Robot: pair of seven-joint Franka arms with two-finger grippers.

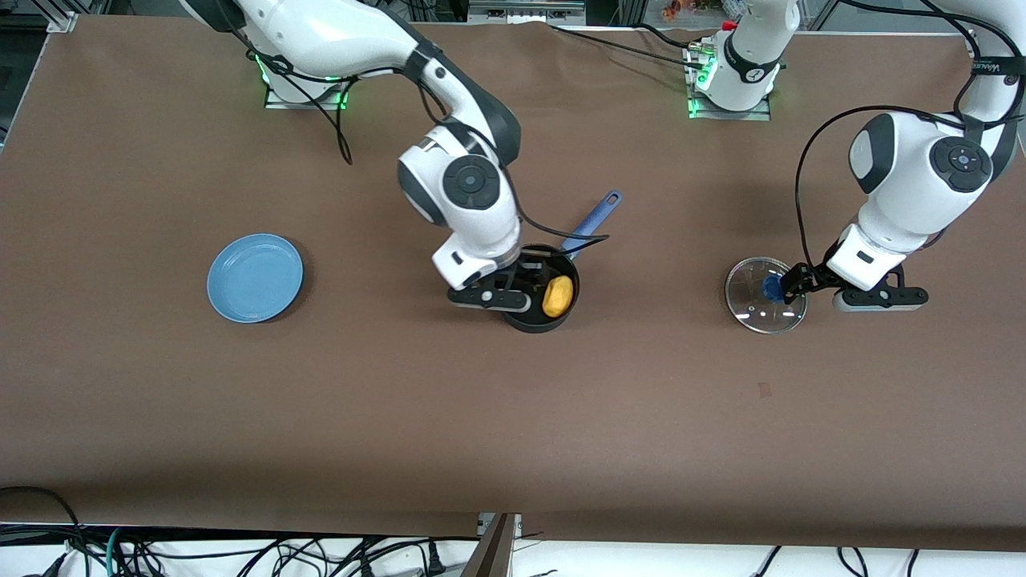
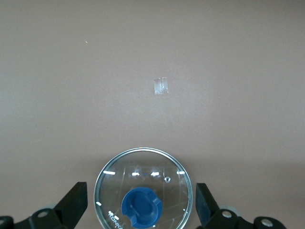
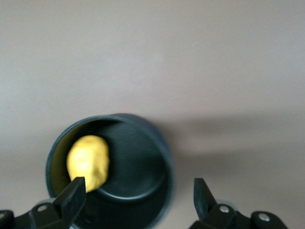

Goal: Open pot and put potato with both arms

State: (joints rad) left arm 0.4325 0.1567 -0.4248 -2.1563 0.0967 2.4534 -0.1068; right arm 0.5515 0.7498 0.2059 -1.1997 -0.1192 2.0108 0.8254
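Observation:
The black pot [image 1: 535, 314] stands lidless mid-table, its blue handle [image 1: 593, 223] pointing toward the robots' bases. The yellow potato [image 1: 558, 296] lies inside it, against the wall. My right gripper [image 1: 527, 271] is open and empty just over the pot; its wrist view shows the pot [image 3: 138, 162] and potato [image 3: 88, 162] below the spread fingers [image 3: 74, 193]. The glass lid [image 1: 761, 308] with its blue knob [image 1: 772, 287] lies flat on the table toward the left arm's end. My left gripper [image 1: 791, 282] is open over it, fingers [image 2: 76, 202] apart from the knob [image 2: 141, 207].
A flat blue plate [image 1: 255, 277] sits toward the right arm's end of the table. A small scrap of tape [image 1: 764, 390] lies nearer the front camera than the lid; it also shows in the left wrist view [image 2: 161, 86]. Brown table surface lies all around.

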